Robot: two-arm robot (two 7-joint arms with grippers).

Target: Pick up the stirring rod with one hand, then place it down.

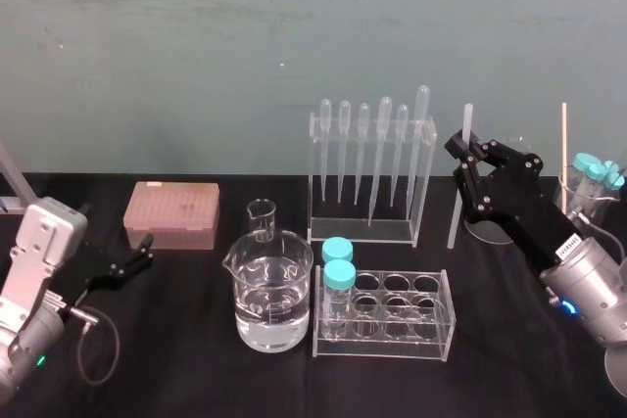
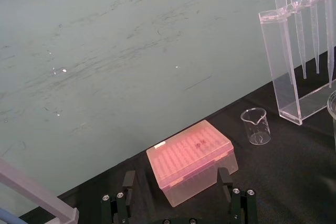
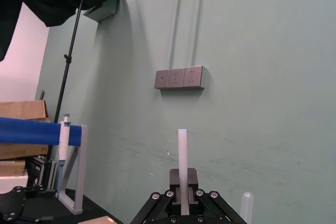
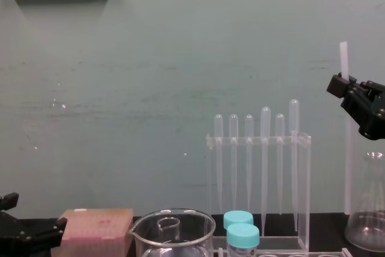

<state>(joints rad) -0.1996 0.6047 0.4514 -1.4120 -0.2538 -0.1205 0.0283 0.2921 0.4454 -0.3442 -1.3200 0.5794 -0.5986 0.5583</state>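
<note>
My right gripper [image 1: 468, 149] was raised at the right of the table [image 1: 196, 359], its fingers pressed together on the stirring rod [image 1: 454, 230]. It pinched the rod close to the top end and held it upright. A short stub stood above the fingers, while most of the rod hung below them. I could not tell whether the lower tip touched the table or hung just clear of it. My left gripper [image 1: 137, 259] lay low at the left beside the pink box [image 1: 171, 212], fingers [image 2: 127, 182] spread and holding nothing.

The main risk, as I judged it, came from that high grip. With so much smooth rod below the pinch, any quick swing of my arm could make the rod pivot between the fingers or slide down through them. The glass flask [image 4: 372, 209] stood just beside the hanging part, and the pipette rack [image 1: 362, 232] was near on the other side. A sideways sweep could knock either one.

Setting the rod down carried its own hazard. If I let go while it was upright or tilted, it would topple. Laid flat, a round rod could roll toward the glassware or the table's edge.
</note>
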